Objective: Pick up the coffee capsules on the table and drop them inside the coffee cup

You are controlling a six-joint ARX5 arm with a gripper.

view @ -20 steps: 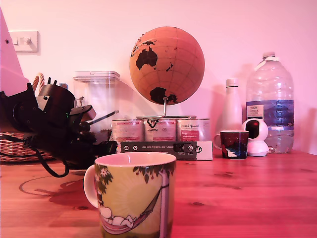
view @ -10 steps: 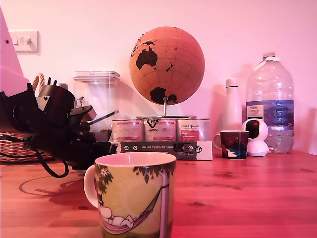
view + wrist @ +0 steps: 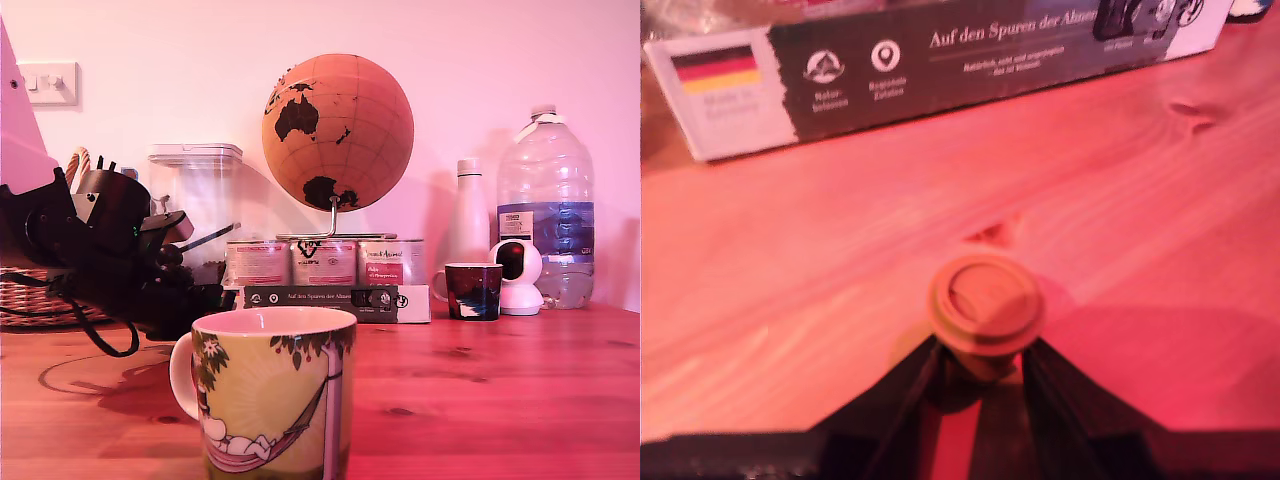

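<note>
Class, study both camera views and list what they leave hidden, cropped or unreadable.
- Coffee capsule: absent from the exterior view, behind the coffee cup.
- Capsule's body: wrist view shows only its rim; claw fingers cover the sides.
- Cup's base: cropped by the exterior view's bottom edge.
- Box small print: blurred in wrist view.

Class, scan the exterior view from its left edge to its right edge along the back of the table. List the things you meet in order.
Basket → arm → clear jar → three tins under the globe → small dark cup → white camera → water bottle.
</note>
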